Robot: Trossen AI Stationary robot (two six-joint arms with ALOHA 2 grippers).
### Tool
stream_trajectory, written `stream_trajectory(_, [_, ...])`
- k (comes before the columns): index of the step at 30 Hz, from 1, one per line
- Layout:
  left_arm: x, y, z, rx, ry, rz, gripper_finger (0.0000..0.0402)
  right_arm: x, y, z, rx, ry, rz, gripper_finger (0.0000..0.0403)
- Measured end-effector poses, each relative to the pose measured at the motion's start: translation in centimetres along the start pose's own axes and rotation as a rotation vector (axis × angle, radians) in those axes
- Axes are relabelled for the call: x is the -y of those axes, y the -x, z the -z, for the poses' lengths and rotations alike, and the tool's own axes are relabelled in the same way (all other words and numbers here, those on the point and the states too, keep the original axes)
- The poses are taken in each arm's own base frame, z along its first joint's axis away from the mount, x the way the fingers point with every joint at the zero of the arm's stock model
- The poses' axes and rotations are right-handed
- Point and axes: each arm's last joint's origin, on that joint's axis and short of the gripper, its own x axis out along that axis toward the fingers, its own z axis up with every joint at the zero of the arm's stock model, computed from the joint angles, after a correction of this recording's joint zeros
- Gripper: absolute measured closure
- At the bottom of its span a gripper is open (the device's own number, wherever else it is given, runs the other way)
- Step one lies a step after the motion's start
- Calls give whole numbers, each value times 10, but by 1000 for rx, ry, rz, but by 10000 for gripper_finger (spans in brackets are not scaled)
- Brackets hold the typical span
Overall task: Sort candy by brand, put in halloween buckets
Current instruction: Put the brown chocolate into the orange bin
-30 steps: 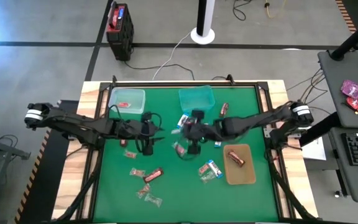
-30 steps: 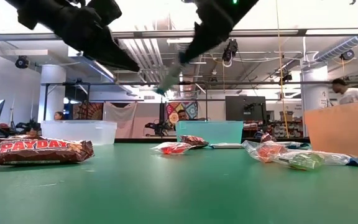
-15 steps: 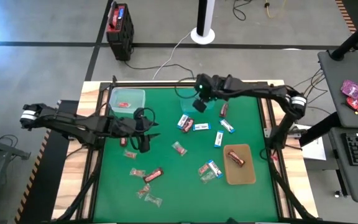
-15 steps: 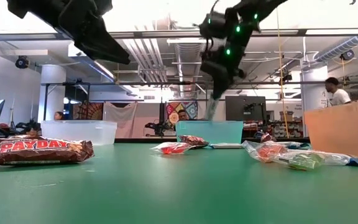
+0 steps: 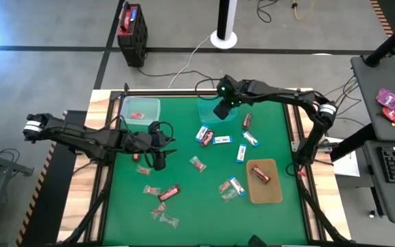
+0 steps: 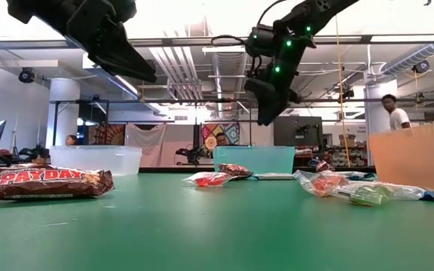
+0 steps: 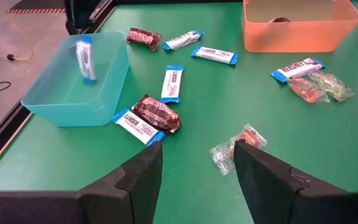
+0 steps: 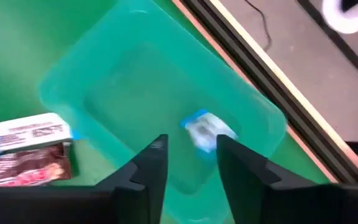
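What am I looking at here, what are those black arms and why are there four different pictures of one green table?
It is a robot with two dark arms, each ending in a two-finger gripper, sorting sweets into tubs. One picture looks straight down on the table, one looks level across it, and two come from cameras on the wrists. The right gripper hangs over the teal tub with its fingers apart, and a white-and-blue packet is dropping into that tub. The left gripper is open and empty above a clear-wrapped red sweet. On the green table also stand a pale mint tub with one red sweet in it and an amber tray holding a dark red-brown bar. More bars, packets and twists lie loose between them.
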Motion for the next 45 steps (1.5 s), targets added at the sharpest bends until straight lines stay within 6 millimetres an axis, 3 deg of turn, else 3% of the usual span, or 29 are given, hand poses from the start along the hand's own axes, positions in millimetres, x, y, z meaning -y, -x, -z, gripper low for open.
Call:
stream_trajectory(3, [1,0,0,0,-4,5,219,-18,4,0,10,35,-96,248])
stream_trajectory(7, [2,1,2,-12,-29,7,219,-56,10,9,19,134,-179,237])
stream_trajectory(13, [1,1,5,-46,-59,4,219,-126,23,39,47,352,-290,236])
stream_trajectory(19, [1,0,9,-60,-74,4,219,-164,20,66,163,373,-290,236])
stream_trajectory(27, [1,-1,12,-65,-76,3,219,-177,-27,93,225,376,-150,237])
stream_trajectory(32, [2,-1,11,-57,-74,4,219,-182,-54,96,208,374,-34,245])
stream_trajectory(40, [2,-2,9,-35,-66,5,219,-185,-73,96,185,330,2,269])
stream_trajectory(45, [2,-3,8,-27,-63,6,219,-183,-79,98,158,317,15,332])
